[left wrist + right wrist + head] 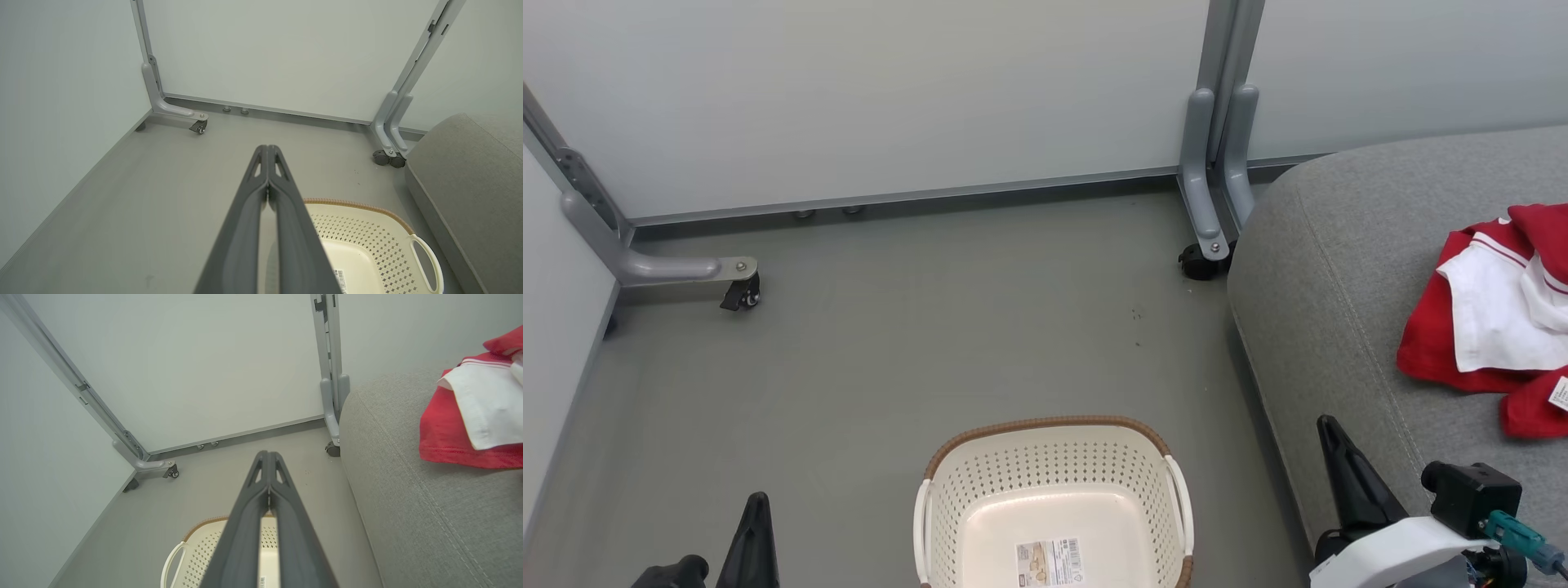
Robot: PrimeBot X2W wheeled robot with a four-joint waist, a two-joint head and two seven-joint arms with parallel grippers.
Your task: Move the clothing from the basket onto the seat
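Note:
The cream perforated basket [1054,506] with a brown rim stands on the floor at the bottom centre, holding only a label on its base; it also shows in the wrist views [367,245] [196,551]. The red and white clothing [1494,314] [478,412] lies in a heap on the grey seat [1347,269] [408,490] [470,175] at the right. My left gripper [756,500] [267,148] is shut with nothing in it, left of the basket. My right gripper [1327,423] [267,454] is shut too, empty, over the seat's front edge.
Pale partition panels [890,90] on grey metal frames close off the back and left. Their castor feet [739,294] [1205,261] stick out onto the grey floor [931,343]. The right foot stands close to the seat's corner.

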